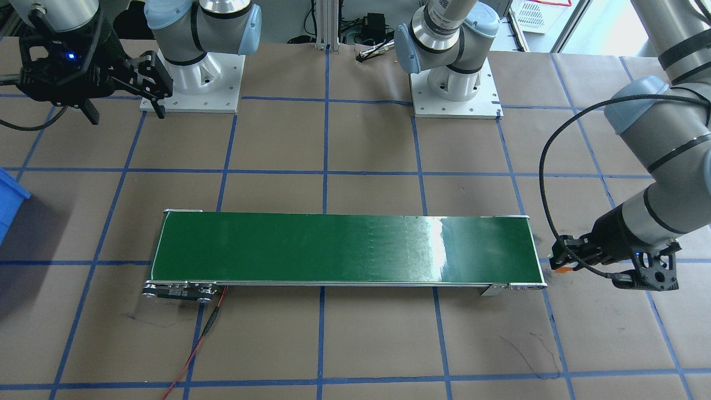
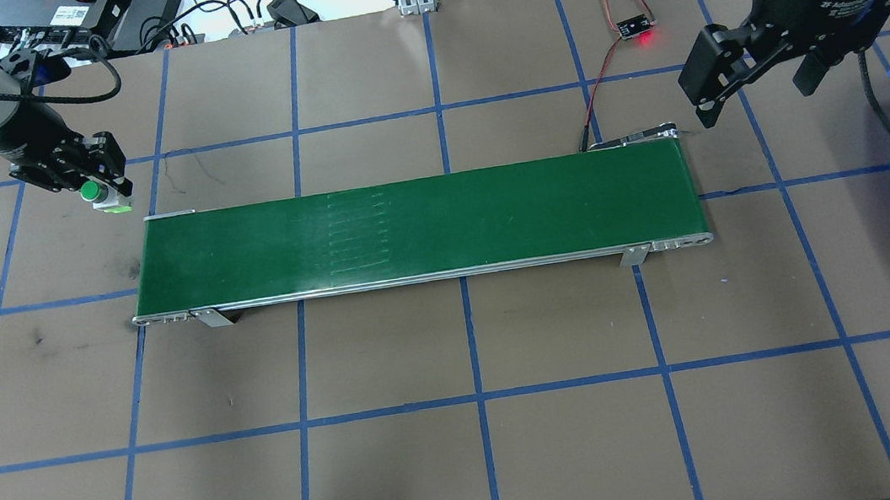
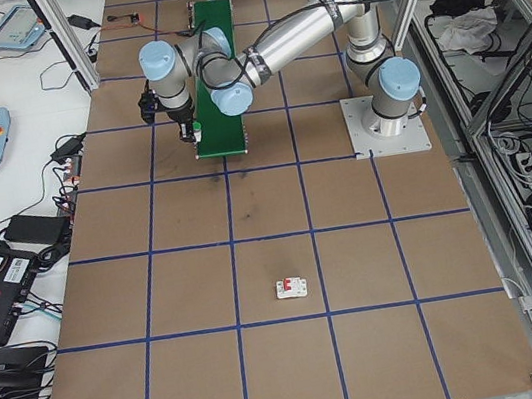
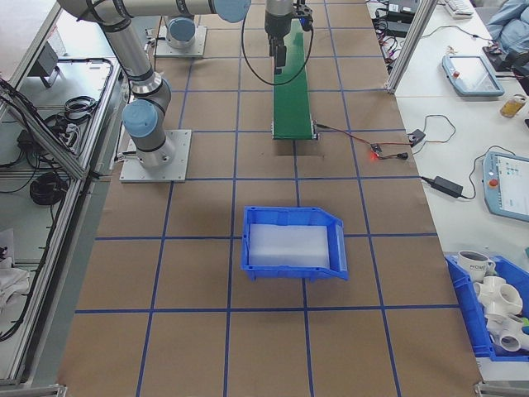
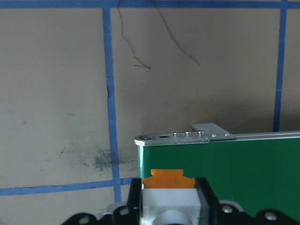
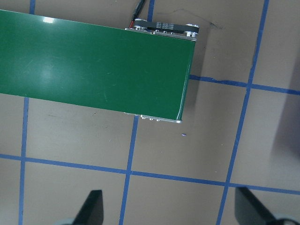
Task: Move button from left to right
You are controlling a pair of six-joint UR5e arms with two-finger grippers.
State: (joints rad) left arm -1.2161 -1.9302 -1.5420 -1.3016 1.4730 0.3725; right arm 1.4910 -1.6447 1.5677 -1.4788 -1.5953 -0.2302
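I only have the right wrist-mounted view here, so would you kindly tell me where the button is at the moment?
Observer: The button is held in the left gripper, just off the left end of the green conveyor belt.
Operator: Thank you. Is it resting on the belt?
Observer: No, in the overhead view it sits beside the belt's far left corner, not on it.
Operator: And what is my right gripper doing?
Observer: The right gripper hangs open above the belt's right end, holding nothing.
Operator: Is there anything to receive parts on that side?
Observer: A blue bin stands on the table beyond the belt's right end.
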